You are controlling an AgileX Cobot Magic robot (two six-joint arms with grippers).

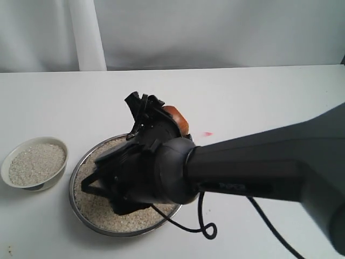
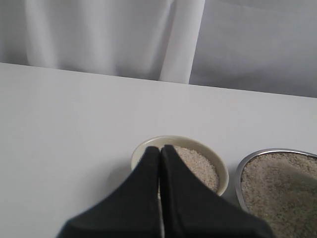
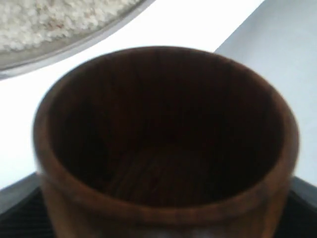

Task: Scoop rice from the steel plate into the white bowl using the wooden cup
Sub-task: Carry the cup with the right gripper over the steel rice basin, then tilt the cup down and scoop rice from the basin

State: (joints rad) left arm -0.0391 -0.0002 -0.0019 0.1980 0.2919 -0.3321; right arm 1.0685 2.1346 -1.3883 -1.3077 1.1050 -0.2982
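The steel plate (image 1: 71, 186) sits front left of centre, its floor covered with rice (image 1: 94, 208). My right arm reaches across above it. The right gripper (image 1: 161, 116) is shut on the wooden cup (image 1: 178, 120), held just past the plate's far rim. In the right wrist view the cup (image 3: 163, 218) fills the frame, dark and empty inside, with the plate's rim (image 3: 74, 47) beyond it. The white bowl (image 1: 6, 164) at far left holds rice (image 1: 36, 163). My left gripper (image 2: 161, 148) is shut on nothing, hovering off to the side of the bowl; it does not show in the exterior view.
A black cable (image 1: 207, 229) hangs in a loop from my right arm to the right of the plate. A small red mark (image 1: 207, 134) lies right of the cup. A white curtain (image 1: 215, 32) and a white post (image 1: 89, 35) stand behind the table's far edge.
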